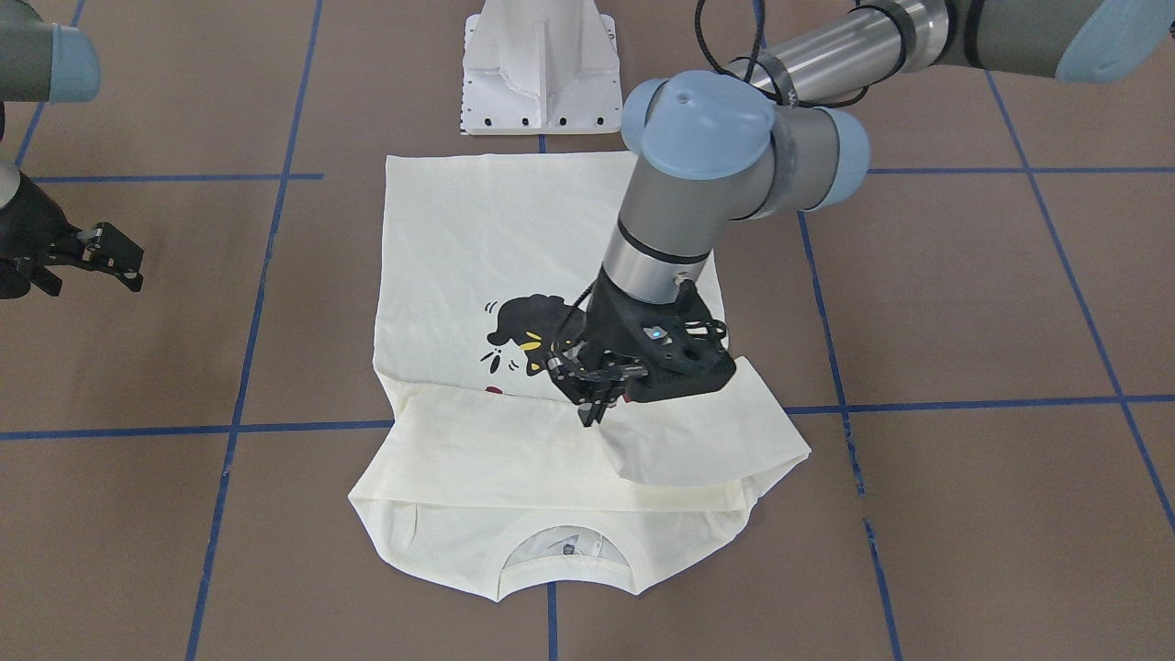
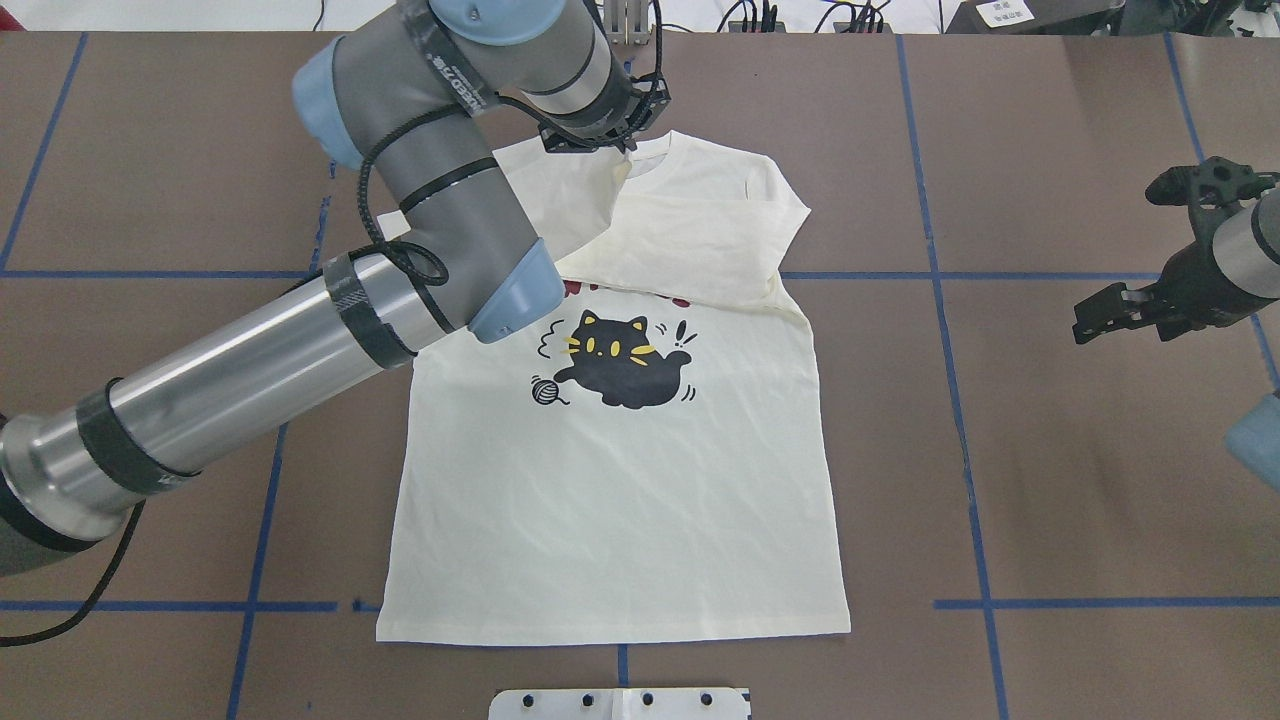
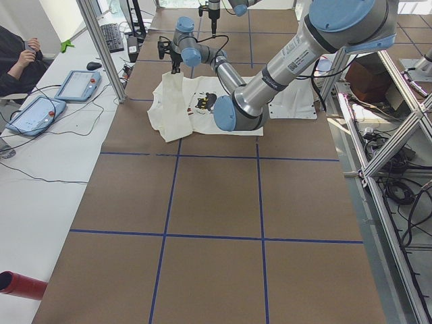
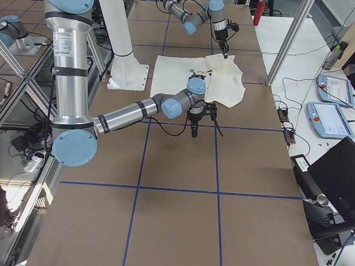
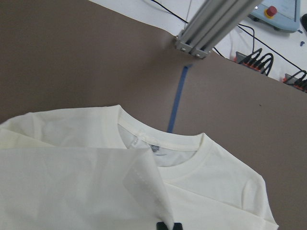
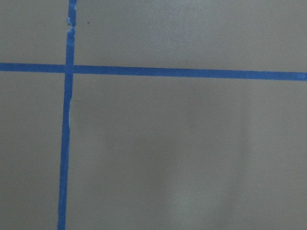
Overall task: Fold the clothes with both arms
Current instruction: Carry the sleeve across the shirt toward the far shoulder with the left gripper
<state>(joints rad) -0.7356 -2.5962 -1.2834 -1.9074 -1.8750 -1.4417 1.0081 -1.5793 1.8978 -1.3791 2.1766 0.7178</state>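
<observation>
T-shirt (image 2: 620,500) lies flat mid-bench, print side up, hem toward the robot's base, collar (image 1: 565,551) at the far end.

Reading the overhead view left to right:
- The left arm (image 2: 260,370) comes in low from the left and reaches across the shirt's shoulder.
- The left gripper (image 1: 592,408) is pinched on a cream fabric edge, which we take to be the end of a sleeve. It holds this above the chest, just short of the collar. The wrist view shows that corner caught between the fingertips (image 5: 168,225).
- Centre: one sleeve (image 2: 700,240) lies folded across the upper chest and covers most of the red lettering (image 2: 575,290). The cat print (image 2: 620,360) below it is fully exposed.
- Right: the right gripper (image 2: 1110,312) hangs over bare bench (image 2: 1050,480), well apart from the shirt. Its fingers are spread and it holds nothing. Its wrist view shows only brown surface and blue tape lines (image 6: 67,143).

Progress, as we judge it, is early:
- One sleeve looks tucked in.
- The second is in hand but not yet laid down.
- The side folds and the hem-to-collar fold all appear to be left, since the body is at full width and length.

Cloth condition:
- Thin cream knit, with light creasing over the lower body.
- The hem edge is straight and the side edges fairly even.
- The lifted piece drapes limp from the pinch, so we expect it to sag and shift when released.
</observation>
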